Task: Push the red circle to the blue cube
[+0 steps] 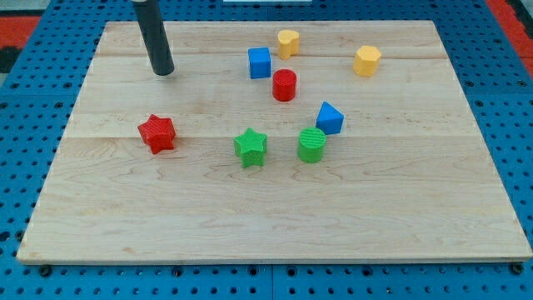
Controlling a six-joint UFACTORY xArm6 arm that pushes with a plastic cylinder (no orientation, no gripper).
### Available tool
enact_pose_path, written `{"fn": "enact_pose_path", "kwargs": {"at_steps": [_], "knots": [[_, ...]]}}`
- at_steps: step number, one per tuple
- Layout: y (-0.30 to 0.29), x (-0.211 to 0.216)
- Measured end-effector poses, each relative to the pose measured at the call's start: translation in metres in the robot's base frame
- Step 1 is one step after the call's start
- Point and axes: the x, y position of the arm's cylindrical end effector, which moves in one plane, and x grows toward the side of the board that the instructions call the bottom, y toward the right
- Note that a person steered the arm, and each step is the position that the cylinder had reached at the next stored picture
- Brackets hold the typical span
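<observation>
You have no jaws on this rig, only my tip (164, 72), which rests on the bench (250, 217) near the view's top left, well apart from every block. The red circle (284, 85) sits just below and right of the blue cube (259, 62), near it but seemingly not touching. The task looks nearly done: a short nudge up-left remains, and my tip must first travel round.
</observation>
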Motion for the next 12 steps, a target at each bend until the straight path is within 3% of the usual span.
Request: {"fn": "enact_pose_path", "kwargs": {"at_steps": [5, 6, 9, 10, 12], "knots": [[0.001, 0.005], [0.010, 0.048], [0.010, 0.051], [0.063, 0.087], [0.185, 0.082]]}}
